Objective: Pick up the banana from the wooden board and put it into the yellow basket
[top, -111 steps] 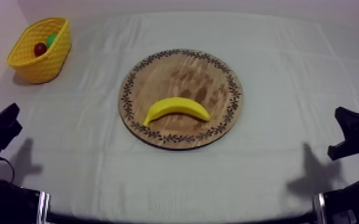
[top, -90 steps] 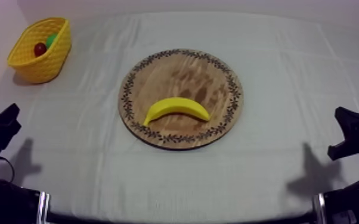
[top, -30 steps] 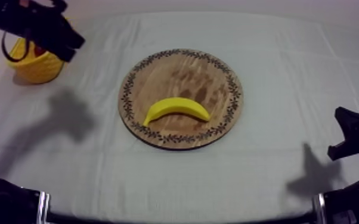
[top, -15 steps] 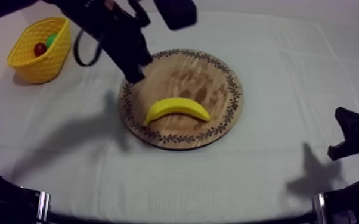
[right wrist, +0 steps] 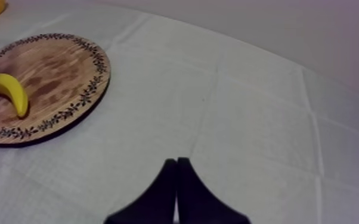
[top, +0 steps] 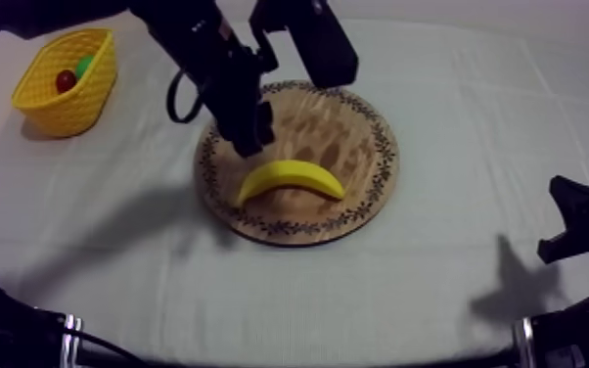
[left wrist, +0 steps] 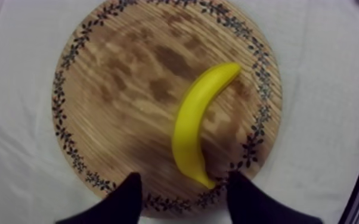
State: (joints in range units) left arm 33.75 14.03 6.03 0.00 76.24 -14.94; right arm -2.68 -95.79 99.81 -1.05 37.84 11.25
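1. Nothing grasped yet: banana (top: 290, 181) lies mid-frame on the wooden board (top: 357, 127).
2. Left gripper (top: 249, 137), fingers spread and empty, hovers over it.
3. Remaining: grasp, lift, drop into yellow basket (top: 59, 108), upper left.

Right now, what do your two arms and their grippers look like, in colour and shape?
Both arms are black. The left arm is built of blocky, angular segments that narrow toward the left gripper. Its two fingers are black, broad at the base and tapering to blunt tips. The right gripper has the same black tapered fingers. I see pale silver bands near the bases of both arms.
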